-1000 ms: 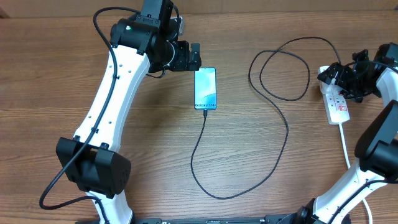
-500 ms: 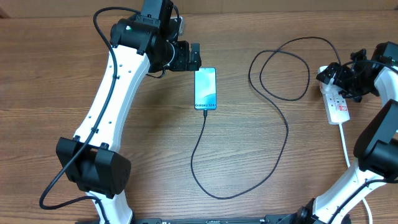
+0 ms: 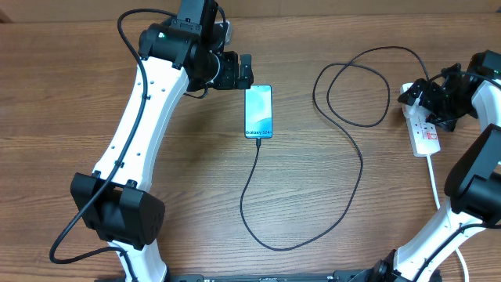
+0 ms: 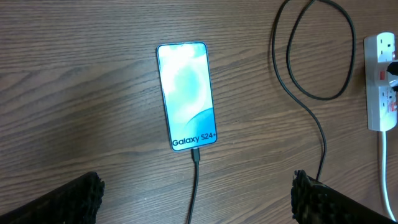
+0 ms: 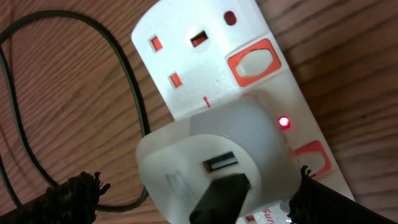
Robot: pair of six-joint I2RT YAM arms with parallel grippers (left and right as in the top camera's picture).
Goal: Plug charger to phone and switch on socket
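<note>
The phone (image 3: pixel 258 111) lies flat with its blue-teal screen up, also in the left wrist view (image 4: pixel 186 93). The thin black charger cable (image 3: pixel 362 164) is plugged into its near end (image 4: pixel 195 154) and loops right to the white socket strip (image 3: pixel 425 129). My left gripper (image 3: pixel 243 69) hovers beside the phone's far end, open and empty (image 4: pixel 199 199). My right gripper (image 3: pixel 440 94) is open over the strip's far end (image 5: pixel 196 199). Its fingers straddle a white adapter (image 5: pixel 205 149) holding the black plug (image 5: pixel 224 193). A red light (image 5: pixel 284 122) glows next to it.
The strip's thick white cord (image 3: pixel 434 184) runs toward the front right. A free outlet and an orange-ringed switch (image 5: pixel 254 62) sit beyond the adapter. The cable's loop (image 3: pixel 352 86) lies between phone and strip. Both arm bases stand at the front edge.
My right gripper has shifted slightly over the strip's far end. The left arm, phone and cable have not moved.
</note>
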